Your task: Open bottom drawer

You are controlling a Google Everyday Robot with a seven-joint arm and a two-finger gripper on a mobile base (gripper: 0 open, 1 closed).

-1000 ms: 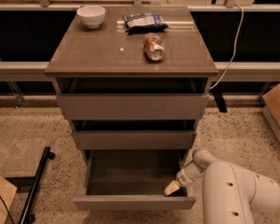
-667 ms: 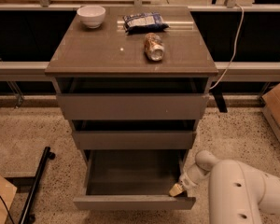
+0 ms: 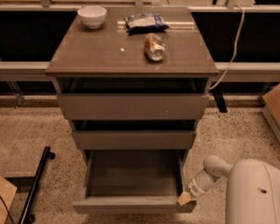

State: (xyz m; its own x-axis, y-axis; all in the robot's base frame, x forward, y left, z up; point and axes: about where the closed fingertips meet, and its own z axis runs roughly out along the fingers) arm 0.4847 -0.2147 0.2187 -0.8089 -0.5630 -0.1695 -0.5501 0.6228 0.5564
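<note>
Camera view: shallow grey-brown bottom drawer [image 3: 130, 204] with plain flat front, lowest of 3 in grey-brown cabinet [image 3: 93, 52], pulled well out. Tan-tipped gripper [image 3: 184, 198] of white arm touching its front right corner; open or clamped cannot be told. Slightly further out than 1 s ago, gripper moved along with it. Judged essentially open, task near done.

We see the bottom drawer [image 3: 130, 204] pulled well out toward us from the foot of the cabinet [image 3: 107, 55]. It sits level, with its shallow grey box open to view and its plain, flat, handle-less front nearest. Our gripper [image 3: 184, 198] is low at the drawer's near right corner, by the right end of the front.
</note>
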